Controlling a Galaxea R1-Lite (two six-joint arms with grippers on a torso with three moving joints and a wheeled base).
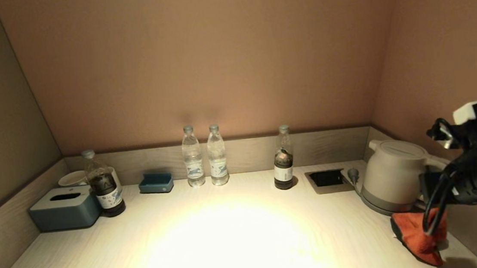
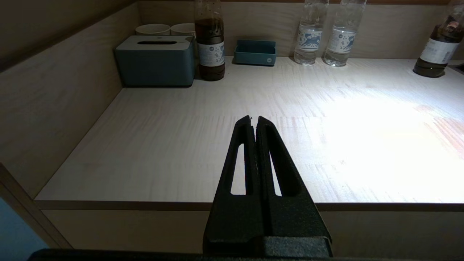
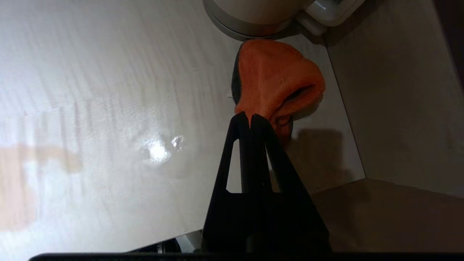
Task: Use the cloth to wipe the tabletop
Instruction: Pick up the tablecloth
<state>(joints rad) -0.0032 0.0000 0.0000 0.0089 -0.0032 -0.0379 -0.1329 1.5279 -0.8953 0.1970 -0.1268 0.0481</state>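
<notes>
I can't read any words or numbers here. The two clear water bottles (image 2: 310, 34) have white labels with a blue picture, but the letters are too small for me. The dark bottle by the tissue box (image 2: 210, 40) has a pale label with tiny marks I can't make out. The dark bottle near the kettle (image 1: 283, 158) has a white label, also too small to read.

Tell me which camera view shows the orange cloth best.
The right wrist view: the cloth lies in full sight beside the kettle base, the shut right gripper at its edge. The head view shows it partly behind the arm's cable. The left wrist view misses it.
</notes>
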